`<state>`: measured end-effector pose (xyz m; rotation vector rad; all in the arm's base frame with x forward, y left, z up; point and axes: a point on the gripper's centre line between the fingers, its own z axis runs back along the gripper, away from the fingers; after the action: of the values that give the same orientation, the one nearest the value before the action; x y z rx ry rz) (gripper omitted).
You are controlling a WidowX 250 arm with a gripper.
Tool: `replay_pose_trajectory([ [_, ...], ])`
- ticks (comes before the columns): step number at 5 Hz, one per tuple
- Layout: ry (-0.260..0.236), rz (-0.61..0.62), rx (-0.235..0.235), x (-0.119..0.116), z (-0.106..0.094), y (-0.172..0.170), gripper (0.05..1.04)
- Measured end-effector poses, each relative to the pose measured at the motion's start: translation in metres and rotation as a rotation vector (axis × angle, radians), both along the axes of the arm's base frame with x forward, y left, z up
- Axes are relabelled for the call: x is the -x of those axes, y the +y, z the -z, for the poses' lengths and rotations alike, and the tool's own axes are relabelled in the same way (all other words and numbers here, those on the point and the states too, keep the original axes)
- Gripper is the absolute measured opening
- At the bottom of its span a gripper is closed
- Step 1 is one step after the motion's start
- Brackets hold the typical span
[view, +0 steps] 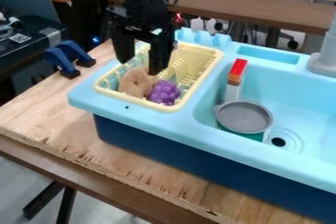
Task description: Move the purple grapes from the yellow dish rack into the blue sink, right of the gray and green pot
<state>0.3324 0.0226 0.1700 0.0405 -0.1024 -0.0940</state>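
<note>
Camera view: arm points straight down, fingers apart over yellow basket.

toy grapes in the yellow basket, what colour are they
The toy grapes are purple, best seen in the camera view.

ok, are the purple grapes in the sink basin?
No, the purple grapes sit inside the yellow dish rack.
</note>
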Motion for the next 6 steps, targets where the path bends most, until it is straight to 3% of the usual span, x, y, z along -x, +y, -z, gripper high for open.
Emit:
replay_pose_trajectory([
  [2,-0.015,0.005,0.019,-0.006,0.015,-0.005,1.001],
  [3,0.031,0.009,0.03,-0.006,0.027,-0.007,1.001],
  [4,0.026,0.02,0.035,-0.014,0.031,-0.013,1.001],
  [6,0.069,0.028,0.034,-0.021,0.046,-0.022,1.001],
])
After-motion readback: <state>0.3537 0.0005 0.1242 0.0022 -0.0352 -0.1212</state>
